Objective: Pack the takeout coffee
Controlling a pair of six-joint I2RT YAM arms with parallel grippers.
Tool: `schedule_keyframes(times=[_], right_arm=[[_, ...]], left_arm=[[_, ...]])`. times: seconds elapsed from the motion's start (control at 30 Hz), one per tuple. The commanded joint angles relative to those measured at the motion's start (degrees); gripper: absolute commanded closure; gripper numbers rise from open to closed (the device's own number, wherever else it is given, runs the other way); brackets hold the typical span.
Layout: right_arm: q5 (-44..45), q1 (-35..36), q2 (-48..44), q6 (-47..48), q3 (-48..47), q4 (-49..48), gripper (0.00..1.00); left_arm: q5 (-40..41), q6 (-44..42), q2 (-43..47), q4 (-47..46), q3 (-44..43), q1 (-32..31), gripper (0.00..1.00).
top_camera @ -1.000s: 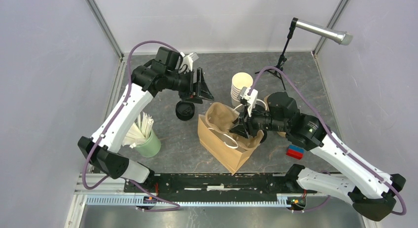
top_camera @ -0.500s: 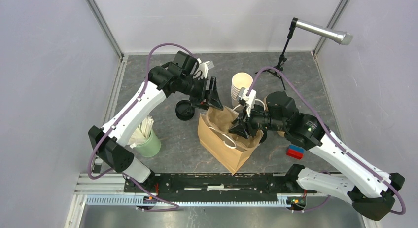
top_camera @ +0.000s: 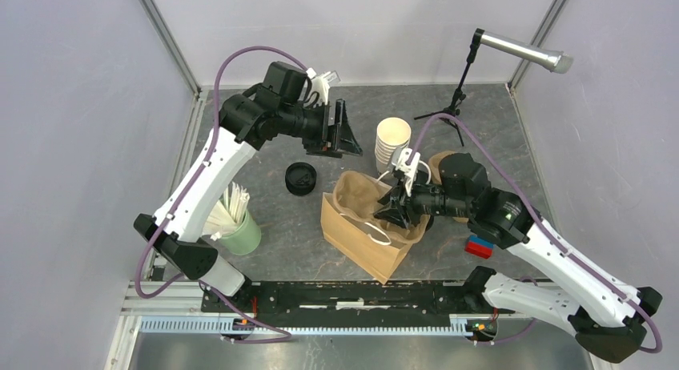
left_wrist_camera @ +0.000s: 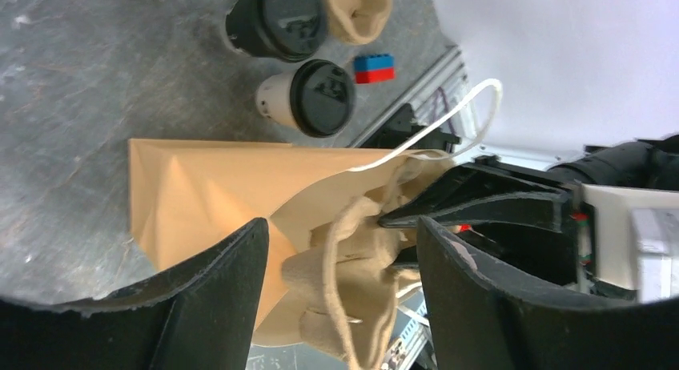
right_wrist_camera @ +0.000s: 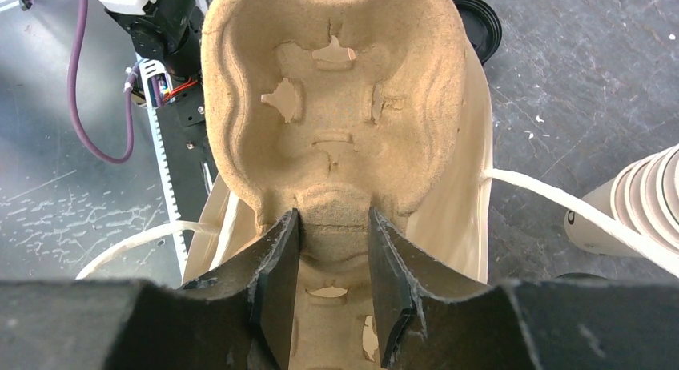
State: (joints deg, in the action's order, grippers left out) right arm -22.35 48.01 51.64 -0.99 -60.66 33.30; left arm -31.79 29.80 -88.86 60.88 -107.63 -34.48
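lidded cup (left_wrist_camera: 308,98) upright on worktop (left_wrist_camera: 80,82) beside bag (left_wrist_camera: 200,186), not packed
lid up, long axis vertical, near red-blue block (left_wrist_camera: 374,68); right pincer (right_wrist_camera: 332,226) clamped on pulp tray (right_wrist_camera: 332,106) in bag mouth; left pincer (left_wrist_camera: 340,226) apart, empty, above bag.

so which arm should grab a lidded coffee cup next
Probably left: the left end effector is open and empty; the right end effector is clamped on the pulp cup carrier in the paper bag.

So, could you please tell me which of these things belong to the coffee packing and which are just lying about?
Job: lidded coffee cups, pulp carrier, paper bag.
Lying about: black lid pile, lidless cup stack, green cup of sticks, blue-red block, microphone.
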Motion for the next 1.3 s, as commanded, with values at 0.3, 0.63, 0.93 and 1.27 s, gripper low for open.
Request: schedule_keyframes(times=[0.3, 0.63, 0.93, 1.27], right_arm=[[-2.21, 0.16, -4.27, 4.94, 4.05, -1.22, 0.6], [-2.58, 0.2, -2.5, 5.2, 3.21, -0.81, 0.6], [-2.05, 0.16, -2.64, 6.56, 2.66, -0.16, 0.6], [1.28, 0.16, -7.09, 7.42, 2.69, -0.98, 0.61]], left_arm=[[3.18, 3.26, 4.01, 4.38, 8.67, 0.24, 0.28], [1.76, 3.1, 5.31, 1.42, 14.74, 0.21, 0.29], [2.32, 1.23, 4.21, 1.98, 15.47, 0.24, 0.44], [5.66, -0.1, 3.0, 3.97, 14.58, 0.21, 0.51]])
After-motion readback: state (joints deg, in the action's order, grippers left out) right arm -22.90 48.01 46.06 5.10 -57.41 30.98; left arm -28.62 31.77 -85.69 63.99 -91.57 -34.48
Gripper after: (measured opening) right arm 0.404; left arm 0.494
